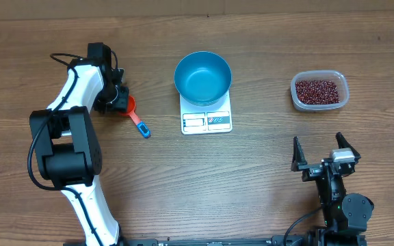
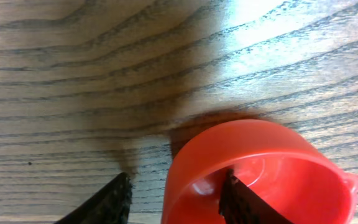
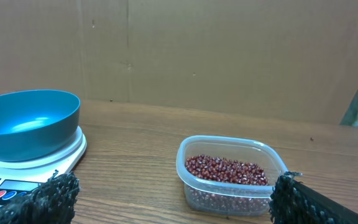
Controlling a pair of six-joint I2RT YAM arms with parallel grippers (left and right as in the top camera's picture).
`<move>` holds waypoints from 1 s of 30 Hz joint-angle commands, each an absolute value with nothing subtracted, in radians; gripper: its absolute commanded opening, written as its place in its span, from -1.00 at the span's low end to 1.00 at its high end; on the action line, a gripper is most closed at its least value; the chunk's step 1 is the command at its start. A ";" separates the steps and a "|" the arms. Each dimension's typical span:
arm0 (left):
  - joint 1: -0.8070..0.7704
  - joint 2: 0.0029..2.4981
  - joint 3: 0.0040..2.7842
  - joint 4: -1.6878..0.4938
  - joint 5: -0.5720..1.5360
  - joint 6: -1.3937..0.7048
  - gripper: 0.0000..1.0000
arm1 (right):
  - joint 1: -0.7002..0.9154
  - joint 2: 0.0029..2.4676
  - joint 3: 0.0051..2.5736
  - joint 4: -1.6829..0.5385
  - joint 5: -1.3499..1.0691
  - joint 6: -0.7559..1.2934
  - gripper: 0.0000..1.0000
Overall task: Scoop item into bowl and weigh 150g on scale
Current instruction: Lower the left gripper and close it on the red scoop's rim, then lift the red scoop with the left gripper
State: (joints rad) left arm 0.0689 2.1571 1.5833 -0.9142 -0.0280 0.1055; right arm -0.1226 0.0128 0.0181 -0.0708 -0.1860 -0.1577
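On the wooden table (image 1: 265, 198), your left gripper (image 2: 176, 186) straddled the wall of the red scoop (image 2: 266, 155), fingers apart; its handle (image 1: 141, 126) pointed toward your side of the table. Your right gripper (image 1: 318, 141) gaped wide.

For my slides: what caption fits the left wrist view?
Left gripper straddles the rim of the red scoop, one finger inside, on the table.

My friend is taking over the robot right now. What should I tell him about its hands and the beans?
Left gripper: open, jaws straddling the wall of the red scoop, one jaw inside the cup, not clamped yet.
Right gripper: open, empty, away from everything.
Things: blue bowl sits empty on the scale; beans are in the clear tub on the right arm's side.
Done: nothing scooped.
Left: grip scoop, move beans into bowl, weigh.
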 commanded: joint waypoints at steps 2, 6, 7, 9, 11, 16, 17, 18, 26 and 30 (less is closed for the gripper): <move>0.055 2.171 1.579 -0.911 -0.034 0.113 -0.13 | -0.119 0.003 0.008 -0.066 -0.185 -0.159 1.00; 0.051 2.172 1.579 -0.911 -0.035 0.121 -0.16 | -0.119 0.003 0.008 -0.066 -0.185 -0.159 1.00; 0.051 2.171 1.579 -0.911 -0.034 0.124 -0.17 | -0.119 0.003 0.008 -0.066 -0.185 -0.159 1.00; 0.051 2.172 1.579 -0.911 -0.034 0.124 -0.17 | -0.119 0.003 0.008 -0.066 -0.185 -0.159 1.00; 0.051 2.171 1.579 -0.910 -0.034 0.124 -0.22 | -0.119 0.003 0.008 -0.066 -0.185 -0.159 1.00; 0.051 2.171 1.579 -0.910 -0.034 0.124 -0.40 | -0.119 0.003 0.008 -0.066 -0.185 -0.159 1.00; 0.051 2.171 1.579 -0.910 -0.034 0.124 -0.41 | -0.119 0.003 0.008 -0.066 -0.185 -0.159 1.00; 0.051 2.172 1.579 -0.910 -0.035 0.125 -0.42 | -0.119 0.003 0.008 -0.066 -0.185 -0.159 1.00; 0.051 2.171 1.579 -0.907 -0.034 0.128 -0.57 | -0.119 0.003 0.008 -0.066 -0.185 -0.159 1.00; 0.051 2.171 1.579 -0.907 -0.036 0.128 -0.62 | -0.119 0.003 0.008 -0.066 -0.185 -0.159 1.00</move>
